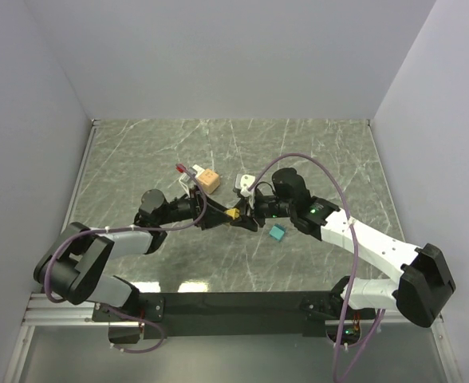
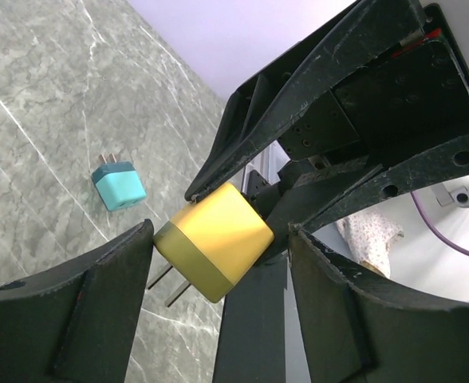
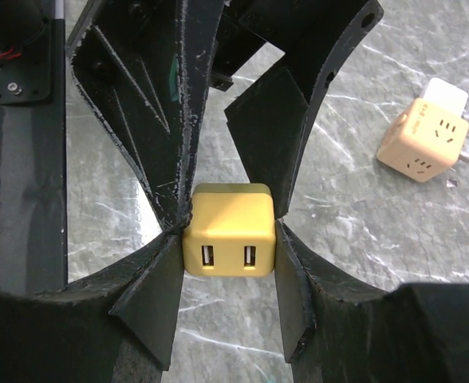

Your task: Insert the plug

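At the middle of the grey-green marbled table (image 1: 139,152), lifted clear of its surface, the two arms meet tip to tip around a small yellow cube-shaped plug with two metal prongs (image 1: 233,214). The right gripper (image 3: 230,243) is clenched on the plug's two side faces, with the USB face turned back toward its own wrist. The left gripper (image 2: 218,239) straddles the plug with its jaws parted: one finger touches the darker band and the other stands just clear. The prongs point away from the right wrist and toward the left arm, so the plug's long axis runs roughly along the line between the two grippers. The peach cube-shaped socket block (image 3: 422,148) rests on the table off that line, farther from the bases and nearer the left gripper. The plug probably has to be turned toward the block before it can go in. A teal plug (image 2: 119,185) lies apart on the table.
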Tool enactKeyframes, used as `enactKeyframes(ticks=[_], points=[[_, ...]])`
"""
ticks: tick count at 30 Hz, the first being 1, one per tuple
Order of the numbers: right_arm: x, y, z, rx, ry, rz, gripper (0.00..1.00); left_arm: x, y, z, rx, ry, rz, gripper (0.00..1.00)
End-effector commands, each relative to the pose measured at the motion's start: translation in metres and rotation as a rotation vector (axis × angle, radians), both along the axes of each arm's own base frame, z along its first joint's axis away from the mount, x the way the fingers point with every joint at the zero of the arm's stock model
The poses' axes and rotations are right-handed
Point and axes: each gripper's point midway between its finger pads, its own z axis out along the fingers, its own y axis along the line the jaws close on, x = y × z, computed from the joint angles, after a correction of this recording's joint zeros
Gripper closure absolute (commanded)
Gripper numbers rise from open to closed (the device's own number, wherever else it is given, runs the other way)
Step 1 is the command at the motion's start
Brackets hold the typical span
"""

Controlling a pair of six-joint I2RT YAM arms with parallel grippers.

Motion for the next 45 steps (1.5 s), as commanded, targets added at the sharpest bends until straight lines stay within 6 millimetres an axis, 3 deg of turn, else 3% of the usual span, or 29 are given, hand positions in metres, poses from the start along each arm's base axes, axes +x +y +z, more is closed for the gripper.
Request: enactKeyframes(ticks=[1,3,10,18,45], points=[[0.024,0.015,0.046,0.113,-0.17,-0.045,1.0,-0.033,-0.012,0.017,-0.028,-0.106,-0.171,0.27],[0.029,0.015,0.044,0.101,-0.153,-0.073,1.0,-0.03,-0.011,0.011,0.002,-0.097,-0.151,0.27],[0.039,0.023,0.047,0.123,-0.119,-0.112,1.0,-0.032,-0.011,0.019,-0.012,-0.134,-0.153,0.26],[0.058,0.026,0.049,0.141,-0.087,-0.209,1.0,-0.038,-0.023,0.014,-0.031,-0.107,-0.211,0.26],[0.093,0.012,0.088,0.235,-0.171,-0.421,1.0,-0.054,-0.044,0.003,-0.001,-0.087,-0.253,0.25]])
